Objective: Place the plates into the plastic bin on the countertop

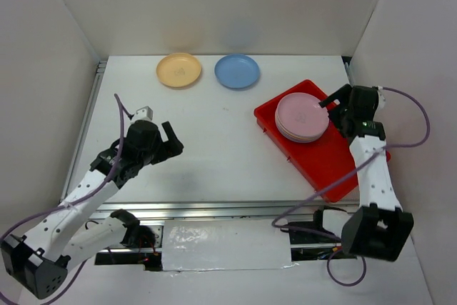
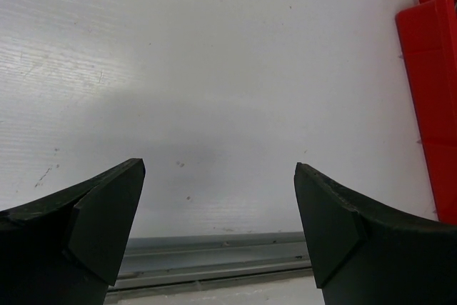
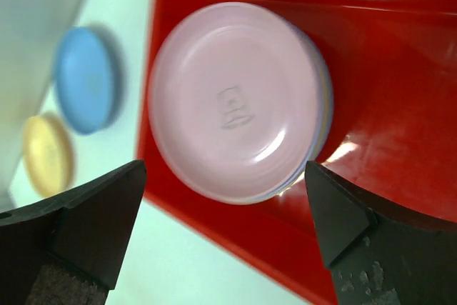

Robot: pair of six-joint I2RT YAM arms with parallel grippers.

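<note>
White table (image 1: pixel 214 148), white walls. Red bin (image 1: pixel 314 155) right, pink-topped plate stack (image 1: pixel 301 116) inside. Yellow plate (image 1: pixel 178 70), blue plate (image 1: pixel 237 71) at far edge. Both jaws wide, empty. Likely next: pinch yellow rim, lift level.

No text can be read; the pink plate (image 3: pixel 239 101) bears only a small, illegible embossed mark (image 3: pixel 234 108) at its centre.

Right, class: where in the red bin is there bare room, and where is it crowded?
Bare: near half of the red bin, between the plate stack and its front corner. Crowded: far end, by the right gripper.
</note>
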